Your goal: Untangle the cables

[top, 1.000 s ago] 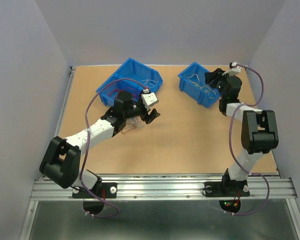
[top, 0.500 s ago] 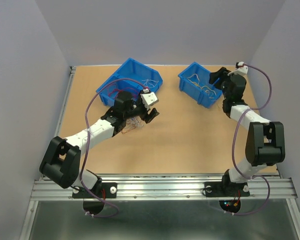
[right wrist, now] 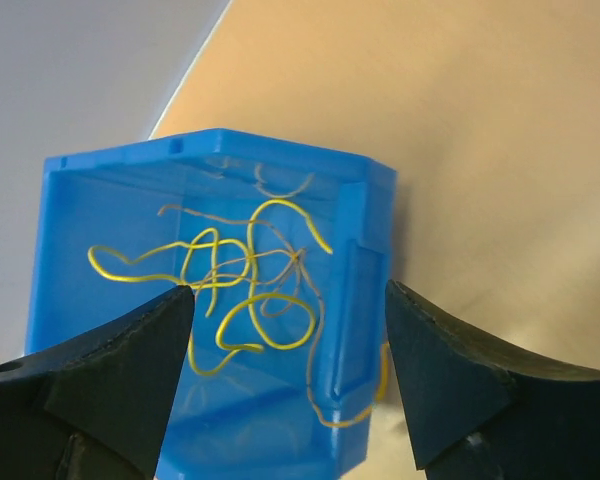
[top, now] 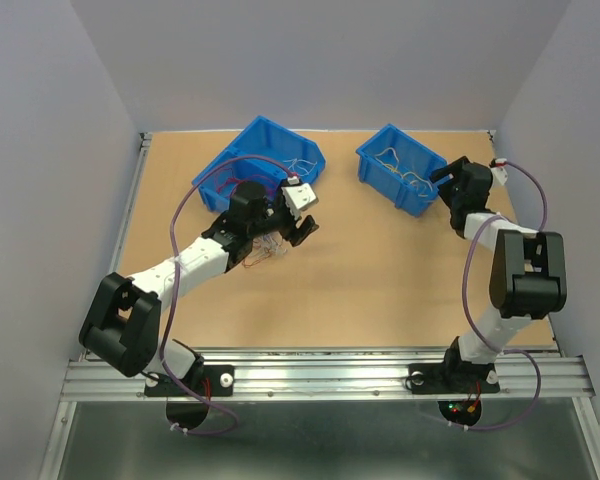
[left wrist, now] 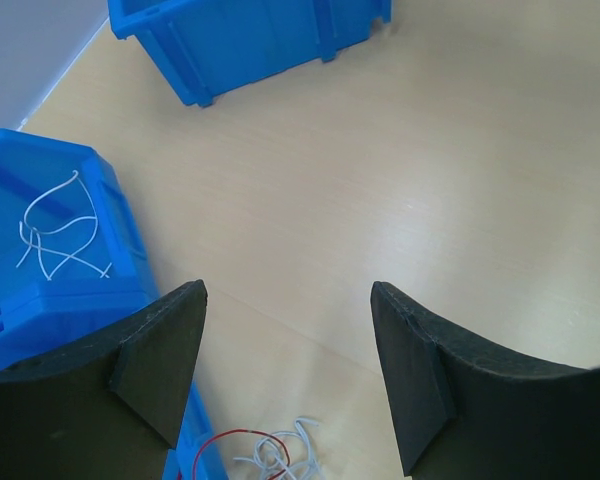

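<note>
**A:** What does the overhead camera give that the wrist cameras don't?

**B:** Both arms, whole. The left arm (top: 195,255) runs from the near left edge diagonally out over the worktop (top: 380,280), with its wrist raised beside the big blue bin (top: 280,135). The right arm (top: 520,270) is folded with its elbow raised. Its forearm reaches to the far right, ending just beside the small blue bin (top: 418,200).

**A:** And the wrist views?

**B:** They give detail. The left wrist camera shows a small tangle of cables (left wrist: 270,455), red and white. It lies on the worktop below the left end effector (left wrist: 290,370), just beside the big bin's wall. From above, that tangle is only a faint reddish scribble, half under the arm. The same wrist view picks out loose white cables (left wrist: 55,235) inside the big bin.

**A:** And the right one?

**B:** It looks into the small bin. Curly yellow cables (right wrist: 245,270) are heaped on its floor, and one strand spills past its edge.

**A:** How do the end effectors stand?

**B:** On the left end effector the fingers are spread wide, with nothing between them and nothing touched. The right end effector (right wrist: 285,385) is also spread wide and empty. It hovers near the small bin, clear of the yellow cables.
</note>
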You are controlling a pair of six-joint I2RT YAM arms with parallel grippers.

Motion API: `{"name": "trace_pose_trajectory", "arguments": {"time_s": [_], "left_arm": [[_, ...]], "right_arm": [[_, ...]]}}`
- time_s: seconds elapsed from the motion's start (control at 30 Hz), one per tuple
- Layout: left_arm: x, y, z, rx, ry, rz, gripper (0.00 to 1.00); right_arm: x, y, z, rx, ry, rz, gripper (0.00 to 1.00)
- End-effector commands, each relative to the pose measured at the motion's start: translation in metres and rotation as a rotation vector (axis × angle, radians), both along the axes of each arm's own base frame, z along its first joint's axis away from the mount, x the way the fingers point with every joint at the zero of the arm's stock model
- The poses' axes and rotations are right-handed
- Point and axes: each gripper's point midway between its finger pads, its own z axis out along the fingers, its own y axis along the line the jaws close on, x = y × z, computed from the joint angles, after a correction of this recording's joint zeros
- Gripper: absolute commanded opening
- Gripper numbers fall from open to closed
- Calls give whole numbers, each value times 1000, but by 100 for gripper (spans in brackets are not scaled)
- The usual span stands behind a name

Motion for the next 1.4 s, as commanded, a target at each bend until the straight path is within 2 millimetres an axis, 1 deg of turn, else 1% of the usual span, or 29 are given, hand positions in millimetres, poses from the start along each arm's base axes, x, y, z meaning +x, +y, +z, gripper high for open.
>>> {"name": "trace_pose_trajectory", "arguments": {"time_s": [0.0,0.03,0.17,0.3,0.37,0.43,0.47,0.5,0.53,0.57,0.67,0.83,0.93,0.97,1.0,1.03,1.07,1.1,1.13,1.17,1.23,1.3,1.33,1.37], "left_arm": [[5,-8,28,-37,-64,-17,78],[5,-9,27,-36,-64,-19,78],[5,-10,26,-31,-59,-22,78],[4,-10,27,-33,-60,-22,78],[4,-10,27,-32,-62,-21,78],[4,-11,27,-32,-60,-23,78],[5,-10,24,-28,-55,-21,78],[5,-11,25,-28,-56,-23,78],[6,-11,24,-26,-53,-21,78],[6,-11,24,-25,-50,-23,78],[6,-11,23,-24,-49,-21,78],[7,-11,22,-20,-49,-20,78],[8,-12,19,-16,-40,-20,78],[7,-12,20,-16,-40,-20,78],[8,-12,20,-15,-42,-19,78],[7,-13,20,-15,-41,-22,78],[7,-13,20,-15,-43,-21,78],[7,-13,20,-15,-44,-23,78],[7,-12,21,-15,-46,-20,78],[7,-12,20,-14,-43,-20,78],[7,-12,21,-15,-44,-21,78],[7,-12,20,-13,-44,-20,78],[7,-12,21,-14,-48,-22,78],[7,-12,20,-13,-45,-20,78]], "right_arm": [[-23,-26,17,-33,-1,-183,81],[-29,-27,17,-37,-1,-188,81],[-37,-22,13,-1,6,-183,79],[-46,-29,9,23,45,-253,77],[-50,-29,5,33,68,-266,76],[-50,-26,0,58,79,-258,75],[-49,-20,-2,75,86,-230,75],[-47,-17,-9,89,101,-218,75],[-44,-14,-7,99,100,-206,75],[-43,-11,-12,111,112,-189,75],[-40,-6,-14,135,113,-173,72],[-33,8,-17,175,119,-119,67],[-28,14,-20,180,127,-100,53],[-28,16,-20,181,127,-97,38],[-27,16,-18,174,123,-98,33],[-27,17,-15,169,115,-102,30],[-28,17,-12,156,104,-104,22],[-29,19,-5,123,91,-101,19],[-28,21,3,110,67,-97,11],[-28,22,7,104,57,-96,1],[-24,31,25,87,1,-54,1],[-21,31,39,61,-49,-48,0],[-17,46,55,17,-99,4,1],[-16,50,63,-14,-126,26,0]]}}
